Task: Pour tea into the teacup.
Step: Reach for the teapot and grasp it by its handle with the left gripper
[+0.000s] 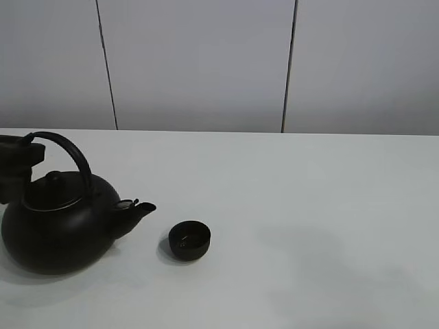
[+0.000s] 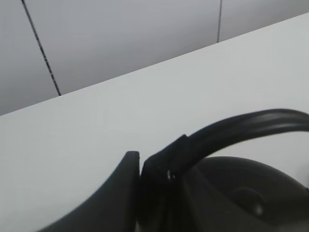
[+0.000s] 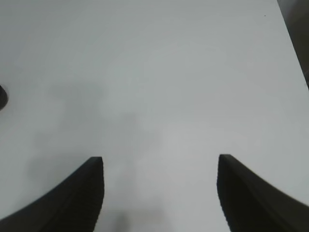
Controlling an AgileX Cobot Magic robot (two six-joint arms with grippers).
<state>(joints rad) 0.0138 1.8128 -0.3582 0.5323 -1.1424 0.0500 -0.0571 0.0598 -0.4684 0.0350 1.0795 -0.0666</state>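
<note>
A big round black kettle (image 1: 62,229) with an arched handle (image 1: 72,151) stands on the white table (image 1: 309,205) at the left, its spout (image 1: 140,208) pointing right. The small low black teacup (image 1: 189,240) stands upright just right of the spout, apart from it. My left gripper (image 1: 17,154) is at the left end of the handle. In the left wrist view it (image 2: 141,162) is shut on the handle (image 2: 241,126). My right gripper (image 3: 159,162) is open and empty over bare table. It does not show in the exterior high view.
A grey panelled wall (image 1: 206,62) runs behind the table's far edge. A dark sliver (image 3: 2,96) sits at the edge of the right wrist view; I cannot tell what it is. The table's edge (image 3: 292,43) shows there too.
</note>
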